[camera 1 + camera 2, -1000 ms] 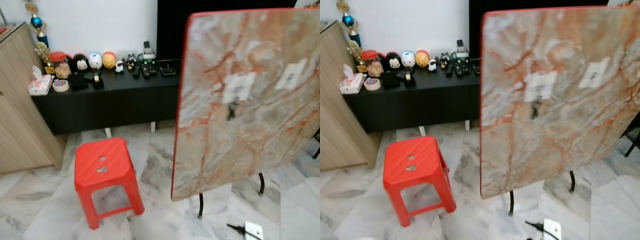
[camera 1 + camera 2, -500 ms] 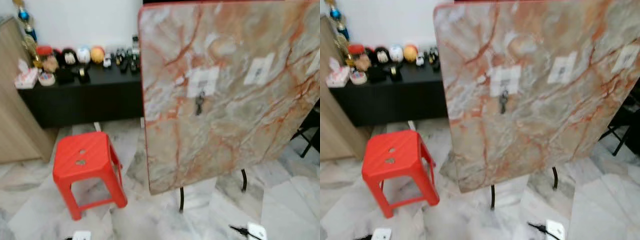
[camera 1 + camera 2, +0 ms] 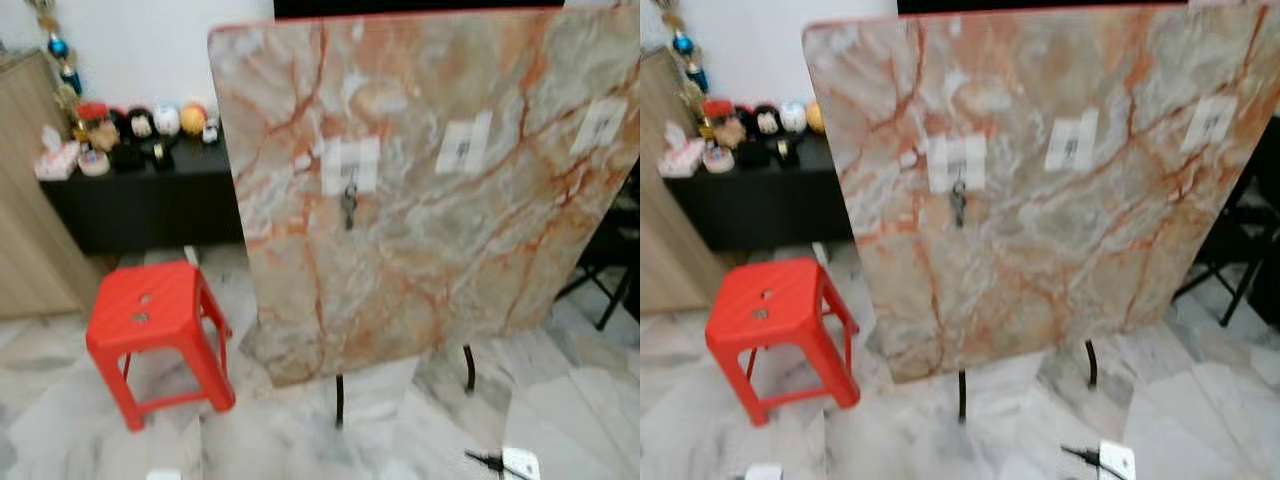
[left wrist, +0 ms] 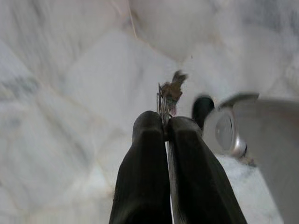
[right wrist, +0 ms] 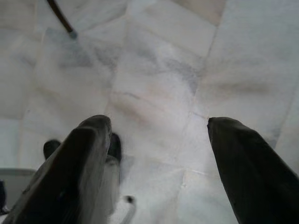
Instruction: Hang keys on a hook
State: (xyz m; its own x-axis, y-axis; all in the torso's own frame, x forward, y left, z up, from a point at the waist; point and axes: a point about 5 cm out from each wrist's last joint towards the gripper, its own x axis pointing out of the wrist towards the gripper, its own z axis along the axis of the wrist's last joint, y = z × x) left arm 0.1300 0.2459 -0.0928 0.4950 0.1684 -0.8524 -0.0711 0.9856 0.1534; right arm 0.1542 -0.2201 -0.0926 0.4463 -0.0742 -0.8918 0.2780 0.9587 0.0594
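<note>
Nearest the robot, the left end effector [image 4: 166,133] points down at the pale marble floor [image 4: 60,93], its two black fingers [image 4: 145,177] pressed together on a small bunch of keys [image 4: 169,91], whose brownish metal sticks out just past the fingertips. The right end effector [image 5: 159,140] also points at the floor, its fingers [image 5: 84,158] spread wide apart with nothing between them; a thin dark rod [image 5: 60,17] crosses the floor at the far edge of that view.

At 5 o'clock in the head views shows the white top of the robot's own right arm with a black cord. At 8 o'clock stands a red plastic stool [image 3: 150,325] with small holes in its seat.

In the middle distance, a folded bench top [image 3: 430,200] of orange-veined marble pattern with a red rim stands upright on thin black legs [image 3: 339,400]. Three white hook plates sit on its face: the left plate [image 3: 350,166], the middle plate [image 3: 465,145] and the right plate [image 3: 598,125]. A second set of keys [image 3: 348,205] hangs from the left plate.

Farthest, at 10 o'clock, a low black cabinet [image 3: 150,200] against the white wall [image 3: 150,50] carries a row of small round figurines [image 3: 150,122] and a tissue box [image 3: 55,160]; a wooden cupboard [image 3: 30,240] stands just beside it.
</note>
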